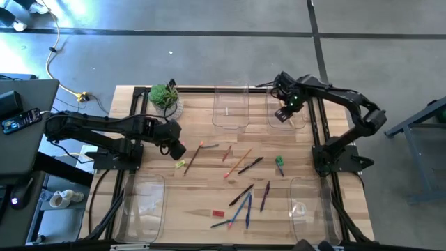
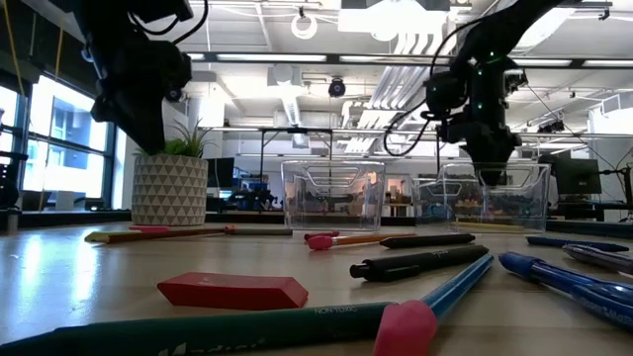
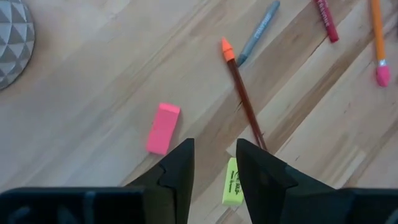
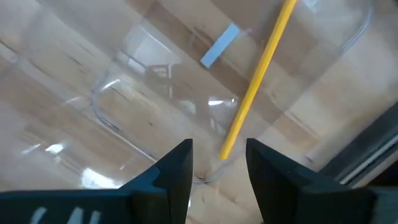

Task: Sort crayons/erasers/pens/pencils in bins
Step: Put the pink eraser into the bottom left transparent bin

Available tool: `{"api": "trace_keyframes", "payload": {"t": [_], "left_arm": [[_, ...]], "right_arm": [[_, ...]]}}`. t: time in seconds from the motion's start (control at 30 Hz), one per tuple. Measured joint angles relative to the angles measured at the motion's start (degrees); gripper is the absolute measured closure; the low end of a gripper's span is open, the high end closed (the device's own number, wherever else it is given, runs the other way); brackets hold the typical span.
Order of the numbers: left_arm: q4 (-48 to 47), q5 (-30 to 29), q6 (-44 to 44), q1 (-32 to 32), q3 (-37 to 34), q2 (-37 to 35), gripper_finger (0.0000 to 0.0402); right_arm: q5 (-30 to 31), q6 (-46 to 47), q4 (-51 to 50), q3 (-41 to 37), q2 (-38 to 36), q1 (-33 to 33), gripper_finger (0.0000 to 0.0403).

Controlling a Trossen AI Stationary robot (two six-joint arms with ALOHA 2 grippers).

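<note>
Wooden bench (image 1: 209, 209) mostly unsorted: right claw (image 4: 217, 163) part-open over far bin (image 4: 155, 93), yellow pencil (image 4: 255, 87) dropped in; left claw (image 3: 214, 163) part-open, empty, above erasers (image 3: 163, 127); pens (image 1: 244, 195) etc. remain.

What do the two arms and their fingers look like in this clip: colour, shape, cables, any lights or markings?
Both arms are black, built of slim jointed tube segments. The left gripper and the right gripper each end in two matte black fingers with angular, wedge-shaped tips. A small green light glows on the right arm's wrist, and dark cables loop from it in the low view. No printed markings are legible.
</note>
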Motion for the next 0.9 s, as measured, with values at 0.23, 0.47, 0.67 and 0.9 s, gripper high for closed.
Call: {"api": "trace_keyframes", "payload": {"t": [0.23, 0.47, 0.67, 0.9], "left_arm": [[0.0, 1.2, 9.1, 0.0, 0.0, 0.0, 0.0259], [0.1, 3.3, 20.0, 2.6, 0.0, 0.7, 0.0219], [0.4, 6.1, 27.4, 6.3, 0.0, 4.9, 0.0216], [0.4, 6.9, 28.1, 8.5, 0.0, 11.3, 0.0216]], "right_arm": [[0.0, -0.8, -0.1, 0.5, -5.2, 0.0, 0.0261], [0.1, -0.7, -0.1, 0.5, -10.7, 0.0, 0.0261], [0.1, -0.7, 0.1, 0.5, -13.2, 0.0, 0.0261], [0.1, -0.7, 0.4, 0.5, -13.7, 0.0, 0.0261]]}}
